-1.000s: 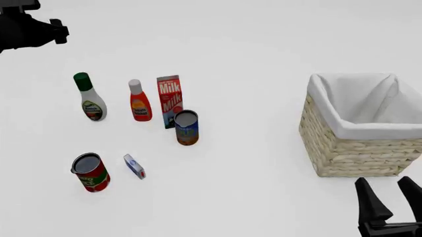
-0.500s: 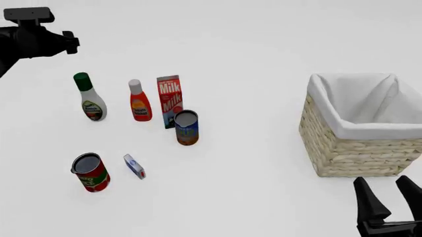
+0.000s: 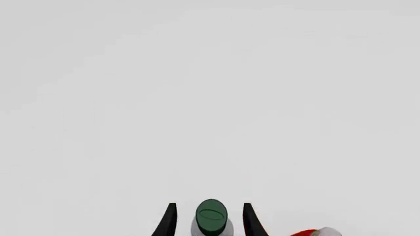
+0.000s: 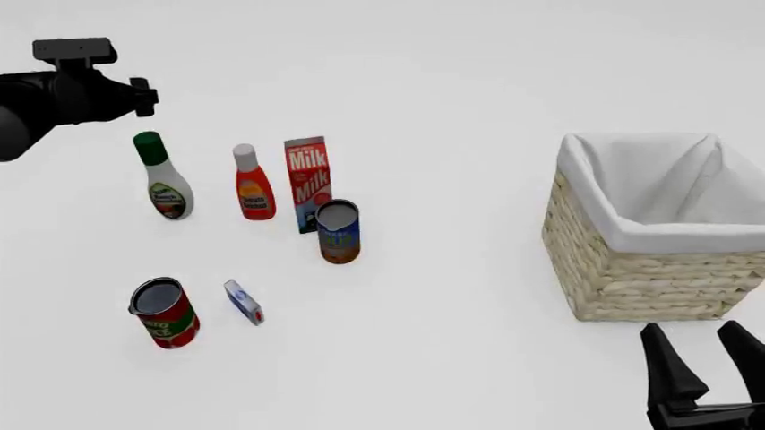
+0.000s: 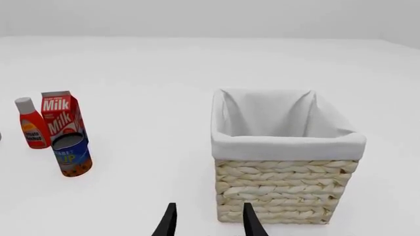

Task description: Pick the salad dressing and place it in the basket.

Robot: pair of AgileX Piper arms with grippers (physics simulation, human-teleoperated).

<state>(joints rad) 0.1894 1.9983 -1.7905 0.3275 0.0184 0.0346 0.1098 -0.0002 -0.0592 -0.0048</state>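
Now — step in hand: approach. The left gripper (image 3: 209, 221) hovers above the salad dressing (image 4: 161, 177), its jaws spread wide with the green cap framed between them in the left wrist view; nothing is gripped.

Salad dressing: upright near the surface's far-left corner, at the left end of a row with the red bottle (image 4: 253, 184) and the milk carton (image 4: 308, 184), each standing apart from the next.

Basket (image 4: 651, 279): at the surface's right edge, well apart from the bottles, its white-lined inside holding nothing that shows.

Right gripper (image 4: 705, 367): parked low at the near-right corner, just beside the basket, jaws apart and holding nothing.

Other items: a blue can (image 4: 339, 231) sits near the carton; a red can (image 4: 163, 311) and a small box (image 4: 244, 301) lie toward the near-left.

Next move, as judged: lower the left jaws around the bottle's neck or body, keeping clear of the red bottle, close firmly, lift straight up, then carry across to the basket.
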